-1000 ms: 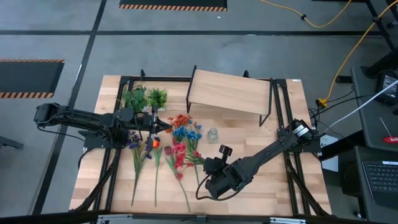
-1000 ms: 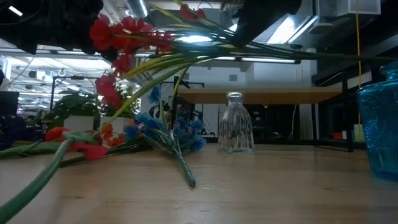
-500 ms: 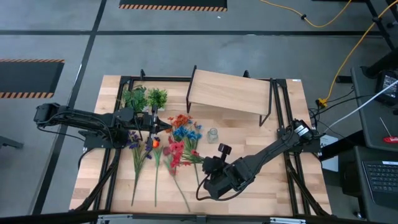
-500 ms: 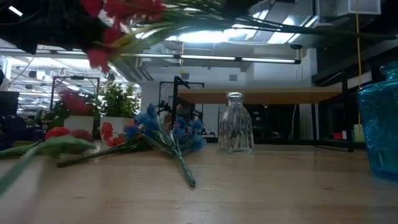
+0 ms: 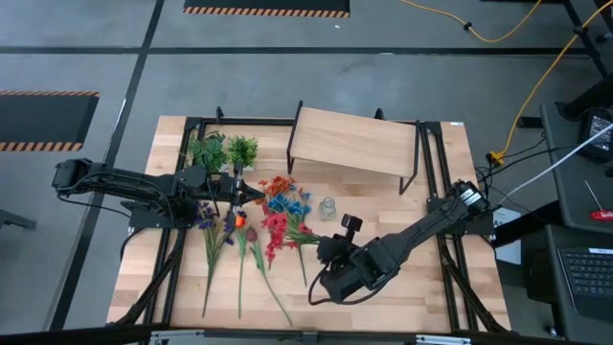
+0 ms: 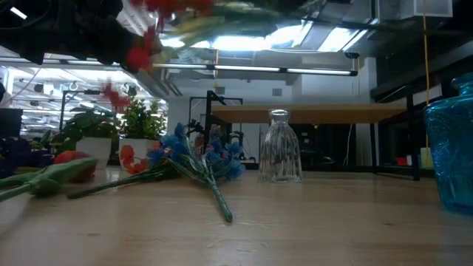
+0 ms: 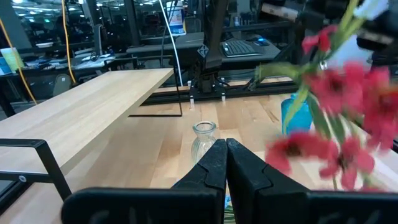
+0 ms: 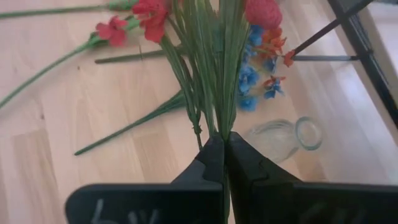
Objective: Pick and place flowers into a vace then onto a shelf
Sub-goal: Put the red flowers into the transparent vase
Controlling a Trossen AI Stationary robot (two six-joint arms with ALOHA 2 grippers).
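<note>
My right gripper (image 5: 329,251) (image 8: 224,144) is shut on a bunch of red flowers (image 5: 276,231) (image 8: 205,68) and carries it over the table's middle. The blossoms show blurred in the left wrist view (image 7: 348,109) and at the top of the low view (image 6: 159,15). The small clear glass vase (image 5: 328,207) (image 6: 279,146) (image 8: 283,138) stands upright just beyond the bunch. Blue (image 5: 289,203) (image 6: 199,159), orange (image 5: 278,184) and purple flowers (image 5: 206,217) lie flat on the table. The shelf (image 5: 354,142) stands at the far side. My left gripper (image 5: 252,193) (image 7: 225,155) waits shut beside the orange flowers. My right gripper pinches the red bunch's gathered green stems (image 8: 217,127) near their cut ends between its two fingers. The stems run on from the fingertips toward the table's left. The bunch is lifted clear of the table, about level, with its blossoms away from the gripper.
Two small potted plants (image 5: 222,150) (image 6: 137,125) stand at the far left. A blue translucent vessel (image 6: 451,148) (image 7: 293,115) stands near the right arm. Single long stems (image 5: 273,287) lie on the near part of the table. Black frame rails (image 5: 441,192) border the table.
My right gripper has risen with the red bunch and moved slightly toward the vase. In the low view the blossoms and stems have climbed from mid-height to the top edge. A single red stem has stayed on the table.
</note>
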